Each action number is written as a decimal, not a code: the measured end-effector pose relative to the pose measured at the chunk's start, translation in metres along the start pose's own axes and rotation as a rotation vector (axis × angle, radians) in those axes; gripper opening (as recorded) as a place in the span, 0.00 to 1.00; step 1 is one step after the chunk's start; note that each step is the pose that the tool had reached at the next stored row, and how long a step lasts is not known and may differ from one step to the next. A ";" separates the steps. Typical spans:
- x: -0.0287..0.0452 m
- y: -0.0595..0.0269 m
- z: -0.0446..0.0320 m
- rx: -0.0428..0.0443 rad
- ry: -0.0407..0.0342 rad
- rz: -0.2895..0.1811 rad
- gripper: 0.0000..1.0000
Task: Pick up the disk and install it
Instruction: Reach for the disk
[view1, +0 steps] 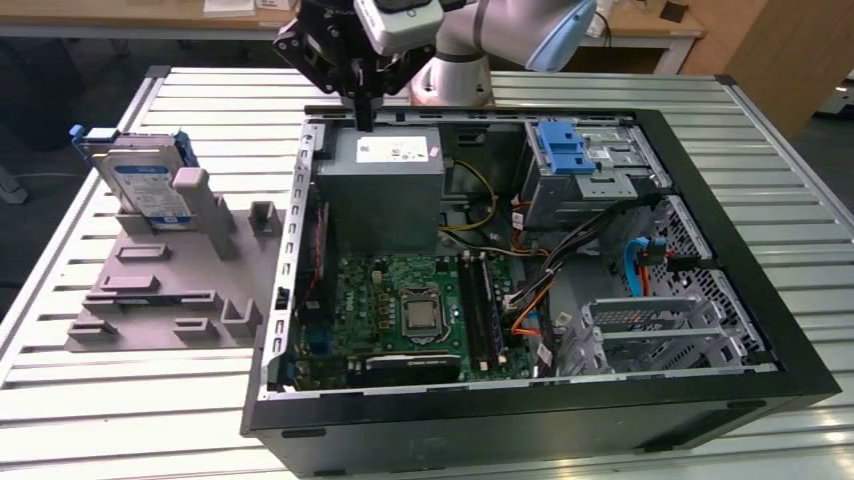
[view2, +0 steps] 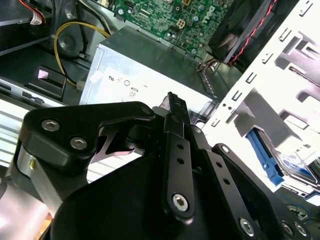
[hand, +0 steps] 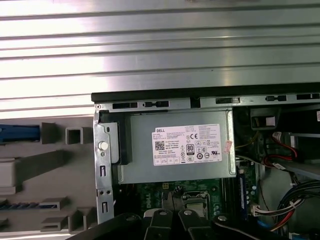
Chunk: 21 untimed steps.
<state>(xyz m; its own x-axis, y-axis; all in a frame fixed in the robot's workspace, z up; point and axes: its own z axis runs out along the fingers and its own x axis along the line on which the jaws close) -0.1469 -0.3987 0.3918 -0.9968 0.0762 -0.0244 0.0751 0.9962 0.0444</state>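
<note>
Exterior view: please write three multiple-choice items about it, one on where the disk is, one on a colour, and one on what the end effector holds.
1. Where is the disk?
A. upright in the grey stand, at the exterior view's left of the computer case
B. on the motherboard
C. inside the drive cage

2. What colour is the disk's carrier bracket?
A. red
B. blue
C. yellow

3. What does the end effector hold?
A. the disk
B. a cable
C. nothing

Answers:
1 A, it stands in the stand outside the case.
2 B, a blue frame edges it.
3 C, it hangs shut and bare above the power supply.
</note>
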 end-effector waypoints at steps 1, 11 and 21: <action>0.0007 0.0000 0.0000 0.0000 0.0000 0.000 0.11; 0.0059 -0.0003 0.0006 0.0000 0.0010 0.000 0.11; 0.0118 -0.0006 0.0012 0.0002 0.0024 0.000 0.11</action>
<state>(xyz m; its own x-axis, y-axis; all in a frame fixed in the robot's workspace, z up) -0.1587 -0.3983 0.3902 -0.9969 0.0762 -0.0219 0.0751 0.9962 0.0442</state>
